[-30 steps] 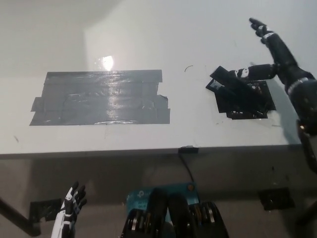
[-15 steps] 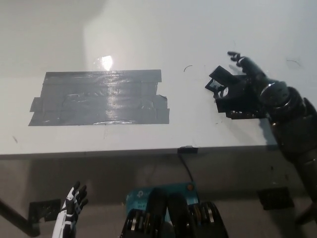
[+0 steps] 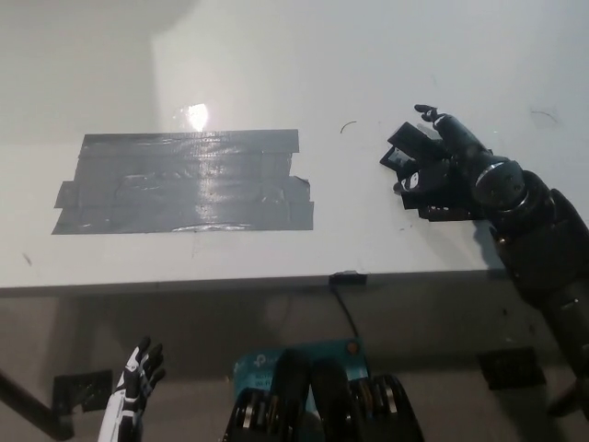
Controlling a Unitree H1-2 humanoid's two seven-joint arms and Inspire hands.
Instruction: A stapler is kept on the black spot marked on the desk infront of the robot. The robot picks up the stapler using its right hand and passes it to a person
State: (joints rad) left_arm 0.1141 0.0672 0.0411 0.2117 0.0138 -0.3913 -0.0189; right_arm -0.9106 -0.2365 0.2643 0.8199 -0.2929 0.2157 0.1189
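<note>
The black stapler lies on the black spot at the desk's right side. Only its left end shows from under my black right hand. That hand rests over the stapler from the right, fingers stretched out past its far side and thumb on its near side, not closed. The stapler stays on the desk. My white left hand hangs below the desk's front edge at the lower left, open and holding nothing.
A large patch of grey tape covers the white desk left of centre. A small black clip and cable hang from the front edge. Black tape marks lie on the floor below.
My right arm swung down from the far right onto the stapler. In the last half second the hand settled slightly lower and to the left over it. The left hand stayed put.
</note>
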